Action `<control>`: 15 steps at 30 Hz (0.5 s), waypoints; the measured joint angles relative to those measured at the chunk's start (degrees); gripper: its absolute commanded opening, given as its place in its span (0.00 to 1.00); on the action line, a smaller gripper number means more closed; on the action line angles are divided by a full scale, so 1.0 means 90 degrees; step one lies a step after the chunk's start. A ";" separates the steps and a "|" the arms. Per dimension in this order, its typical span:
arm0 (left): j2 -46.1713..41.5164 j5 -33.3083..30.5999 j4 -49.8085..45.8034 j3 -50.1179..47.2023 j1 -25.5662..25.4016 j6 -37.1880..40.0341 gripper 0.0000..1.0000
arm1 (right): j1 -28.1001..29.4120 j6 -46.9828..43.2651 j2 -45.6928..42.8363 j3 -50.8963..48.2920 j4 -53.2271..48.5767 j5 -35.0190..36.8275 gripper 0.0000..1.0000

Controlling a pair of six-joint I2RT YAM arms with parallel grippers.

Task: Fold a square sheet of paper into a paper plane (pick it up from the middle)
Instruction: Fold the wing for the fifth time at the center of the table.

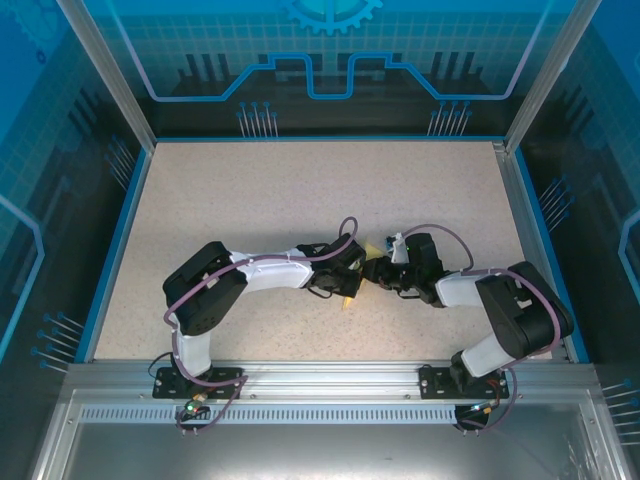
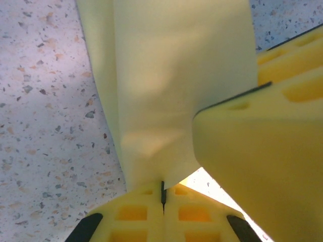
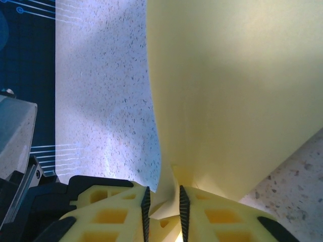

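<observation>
Thin yellow square sheet of paper (image 2: 171, 75) sat mid-fold at the desk's (image 1: 250, 200) centre, clamped by the left end effector (image 2: 162, 194) from 9 o'clock, with the right end effector (image 3: 163, 201) at 3 o'clock narrowly astride it, grip unclear, and a firm crease likely needed next.

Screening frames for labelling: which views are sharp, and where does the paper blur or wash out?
Top external: sharp, evenly lit, yellow paper a small sliver. Left wrist: paper close, soft, shaded; speckled table sharp. Right wrist: paper bright, nearly featureless; table blue-tinted.
</observation>
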 measured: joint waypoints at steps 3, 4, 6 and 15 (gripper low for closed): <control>0.0000 0.0000 0.0000 0.0000 0.0000 0.0002 0.04 | 0.0000 -0.0015 0.0002 0.0002 -0.0019 0.0002 0.13; 0.0000 0.0000 0.0000 0.0000 0.0000 0.0002 0.04 | -0.0002 -0.0022 0.0002 0.0002 -0.0034 0.0000 0.11; 0.0000 0.0002 0.0000 0.0000 0.0000 0.0002 0.05 | -0.0002 -0.0029 0.0002 0.0002 -0.0056 0.0002 0.07; 0.0000 0.0097 0.0000 0.0000 0.0024 0.0027 0.18 | -0.0027 -0.0223 0.0002 0.0124 -0.0423 0.0078 0.00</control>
